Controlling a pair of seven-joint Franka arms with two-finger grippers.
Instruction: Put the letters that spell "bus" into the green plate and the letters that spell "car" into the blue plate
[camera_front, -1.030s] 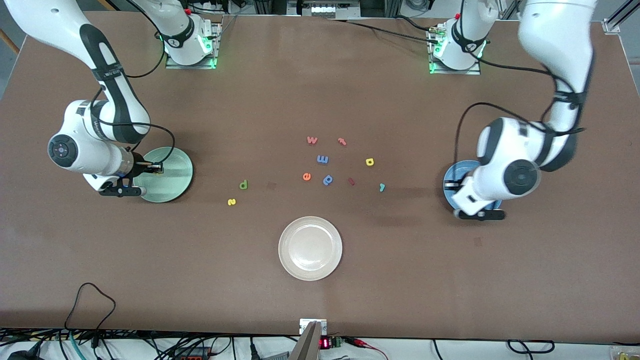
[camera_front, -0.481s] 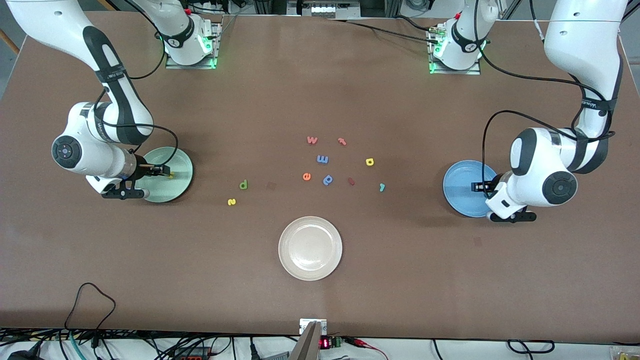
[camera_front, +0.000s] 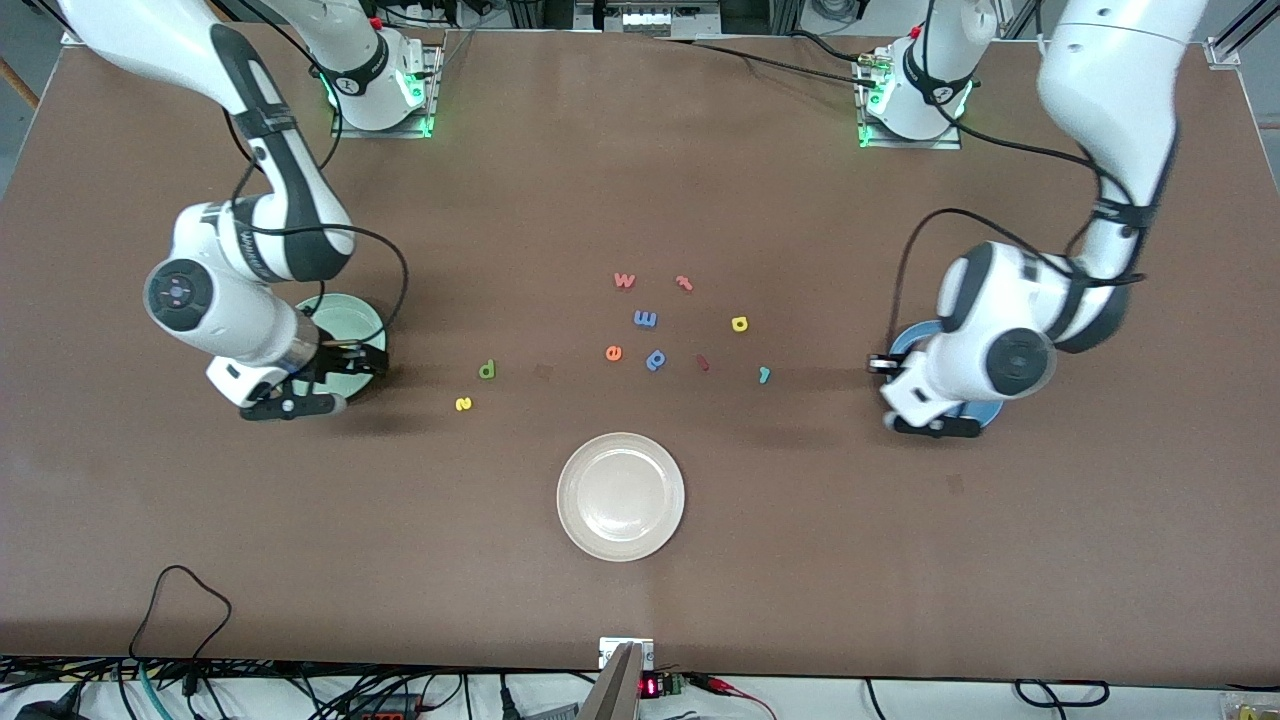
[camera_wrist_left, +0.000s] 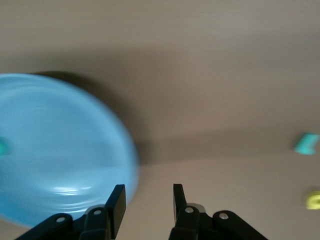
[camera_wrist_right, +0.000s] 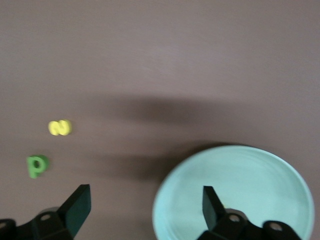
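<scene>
The green plate (camera_front: 345, 322) lies at the right arm's end of the table, partly under that arm. My right gripper (camera_front: 360, 362) (camera_wrist_right: 145, 200) hangs open and empty over its rim. The green d (camera_front: 487, 370) (camera_wrist_right: 36, 165) and yellow s (camera_front: 463, 404) (camera_wrist_right: 60, 127) lie on the table beside the plate. At the left arm's end, my left gripper (camera_front: 880, 365) (camera_wrist_left: 149, 200) is open and empty over the rim of the blue plate (camera_front: 912, 340) (camera_wrist_left: 55, 150). A teal letter (camera_wrist_left: 2, 146) lies in that plate. The teal r (camera_front: 764, 375) (camera_wrist_left: 306, 143) and yellow a (camera_front: 740, 323) (camera_wrist_left: 313, 200) lie on the table.
A cream-white plate (camera_front: 620, 497) sits mid-table, nearer the front camera. Other loose letters lie in the middle: red w (camera_front: 624, 280), red t (camera_front: 684, 283), blue m (camera_front: 645, 319), orange e (camera_front: 614, 352), blue p (camera_front: 656, 359) and a dark red piece (camera_front: 702, 363).
My right gripper has opened and moved across the green plate to its rim on the letters' side. My left gripper has opened and swung back across the blue plate toward the letters.
</scene>
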